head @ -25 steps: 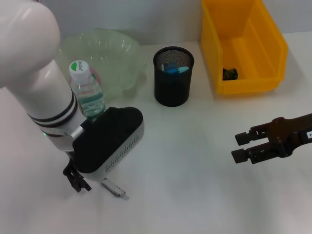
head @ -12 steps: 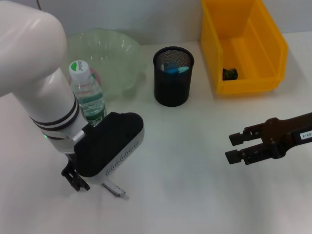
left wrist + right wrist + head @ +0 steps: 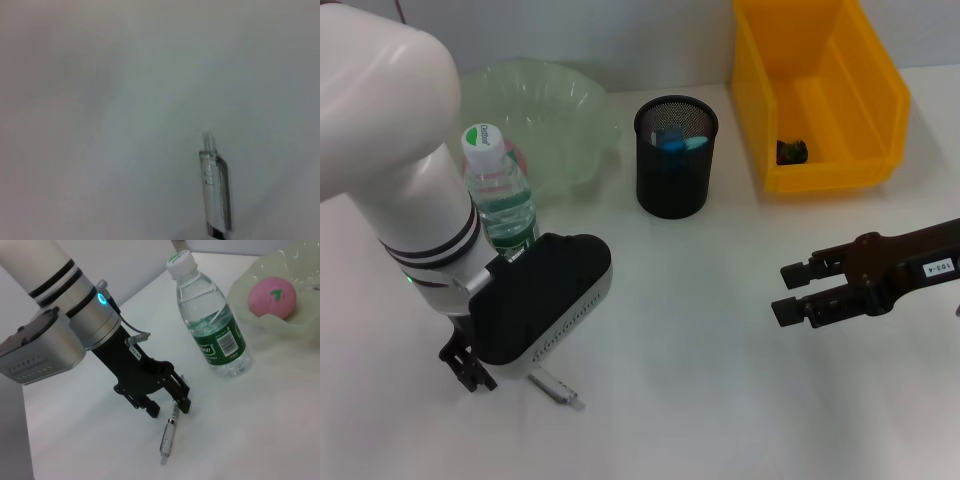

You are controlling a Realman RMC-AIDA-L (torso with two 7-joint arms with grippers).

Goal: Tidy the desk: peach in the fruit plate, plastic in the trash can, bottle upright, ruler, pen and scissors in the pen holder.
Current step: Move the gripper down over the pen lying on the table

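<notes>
Both grippers have shifted since the earlier frames: the left gripper [image 3: 470, 370] has sunk lower toward the desk's [image 3: 700, 400] near edge, and the right gripper [image 3: 792, 292] has slid inward from the right edge. The left gripper's fingers stand spread, their tips down at the desk beside the pen [image 3: 557, 388], not closed on it. The right gripper hangs over bare desk with its fingers parted and nothing between them. The pen lies flat near the front left corner, with open surface stretching across the middle to the right gripper. The bottle [image 3: 500, 195] stands upright just behind the left wrist, next to the fruit plate [image 3: 575, 105] at the back left, which holds the peach [image 3: 272, 296]. The pen holder [image 3: 675, 158] at back centre has blue items inside. The yellow trash can [image 3: 865, 120] at the back right corner holds a small dark scrap [image 3: 791, 151].
</notes>
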